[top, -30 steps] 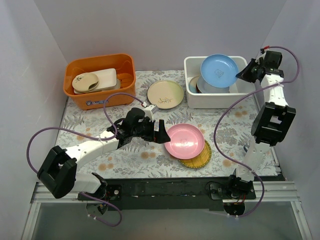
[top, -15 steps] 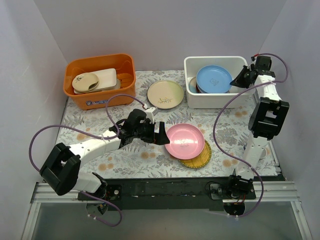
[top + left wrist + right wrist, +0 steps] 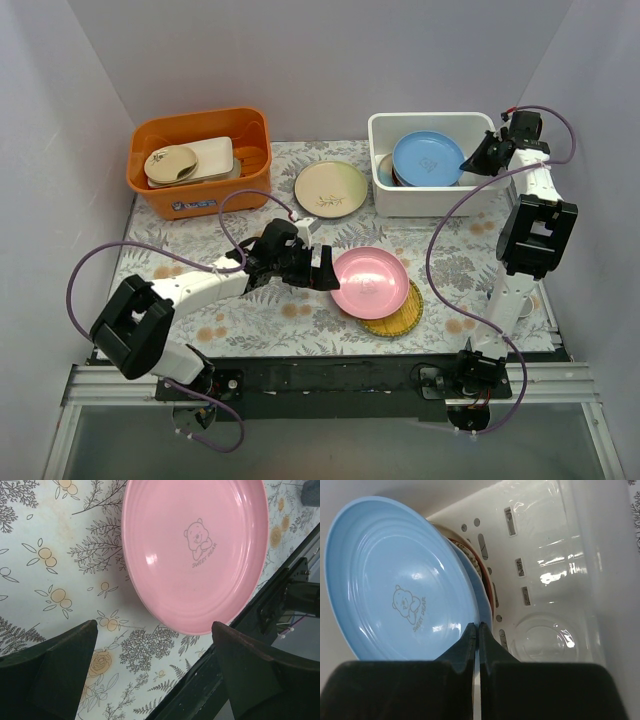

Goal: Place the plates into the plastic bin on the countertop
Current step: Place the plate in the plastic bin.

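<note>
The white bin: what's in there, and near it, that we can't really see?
1. Lower plates in the plastic bin: the blue plate lies over them. The top external and right wrist views show only slivers of rim, so their number is unclear.
2. Yellow plate: mostly covered by the pink plate in the top external view.
3. Pink plate's upper rim: cut off by the edge of the left wrist view.
</note>
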### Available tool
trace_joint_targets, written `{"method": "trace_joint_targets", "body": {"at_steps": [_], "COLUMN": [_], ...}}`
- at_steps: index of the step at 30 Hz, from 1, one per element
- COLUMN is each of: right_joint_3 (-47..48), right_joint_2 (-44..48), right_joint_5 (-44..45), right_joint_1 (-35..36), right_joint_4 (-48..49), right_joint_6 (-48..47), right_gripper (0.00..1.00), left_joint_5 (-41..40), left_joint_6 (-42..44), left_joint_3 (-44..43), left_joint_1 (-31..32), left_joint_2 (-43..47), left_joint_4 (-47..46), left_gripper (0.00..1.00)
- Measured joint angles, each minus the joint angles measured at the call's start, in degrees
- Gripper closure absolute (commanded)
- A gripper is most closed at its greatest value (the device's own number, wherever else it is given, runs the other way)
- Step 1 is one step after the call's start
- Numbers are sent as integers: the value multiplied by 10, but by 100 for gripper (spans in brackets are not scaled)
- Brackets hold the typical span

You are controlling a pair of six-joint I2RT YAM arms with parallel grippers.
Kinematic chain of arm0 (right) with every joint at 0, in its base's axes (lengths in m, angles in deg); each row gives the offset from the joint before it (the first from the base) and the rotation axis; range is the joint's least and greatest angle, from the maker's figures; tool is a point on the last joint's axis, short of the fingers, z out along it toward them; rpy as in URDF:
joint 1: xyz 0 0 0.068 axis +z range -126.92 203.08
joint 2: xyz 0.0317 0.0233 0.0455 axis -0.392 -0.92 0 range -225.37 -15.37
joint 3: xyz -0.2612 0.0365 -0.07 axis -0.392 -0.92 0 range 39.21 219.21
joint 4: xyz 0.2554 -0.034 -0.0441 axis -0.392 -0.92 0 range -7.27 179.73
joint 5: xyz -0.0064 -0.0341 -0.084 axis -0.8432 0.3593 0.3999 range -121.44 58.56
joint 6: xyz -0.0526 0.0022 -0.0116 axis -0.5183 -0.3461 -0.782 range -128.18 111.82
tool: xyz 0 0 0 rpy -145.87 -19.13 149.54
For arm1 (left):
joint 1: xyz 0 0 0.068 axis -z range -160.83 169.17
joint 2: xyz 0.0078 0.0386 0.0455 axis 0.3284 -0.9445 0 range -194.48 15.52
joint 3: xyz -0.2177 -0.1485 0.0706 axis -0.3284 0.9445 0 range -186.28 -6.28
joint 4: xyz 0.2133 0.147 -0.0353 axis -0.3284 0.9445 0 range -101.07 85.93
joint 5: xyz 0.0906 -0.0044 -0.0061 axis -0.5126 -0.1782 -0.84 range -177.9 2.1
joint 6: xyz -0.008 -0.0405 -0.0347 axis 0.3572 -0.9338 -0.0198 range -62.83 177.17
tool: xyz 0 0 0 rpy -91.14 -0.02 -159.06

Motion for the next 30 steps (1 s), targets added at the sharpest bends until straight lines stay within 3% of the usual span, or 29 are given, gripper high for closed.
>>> {"method": "trace_joint_targets", "body": {"at_steps": [6,9,12,13,16,19,30], "right_joint_3": [-2,-7,-28,-37,-75,-116,-129], "right_joint_2": [0,1,7,12,46,103,219], "right_joint_5": [-1,-5,-7,-7,-12,-2,-3], "right_joint_1": [0,0,0,0,5,8,7], "right_joint_4": [1,6,18,21,47,66,128], "right_joint_6": [-3,-1,1,0,5,10,23], "right_gripper": [86,71,48,36,20,14,13], "left_joint_5": [0,0,-2,-2,-4,-4,1], "left_joint_6": [-3,-4,-4,-5,-8,-10,-26], "left_joint_3": [-4,-4,-4,-4,-4,-4,-4], "left_joint_1": [0,0,0,0,0,0,0], "left_joint_2": [-24,-24,-24,-24,-24,-24,-43], "left_joint_4": [2,3,7,9,10,11,-5], "left_gripper": [2,2,2,2,2,2,2]}}
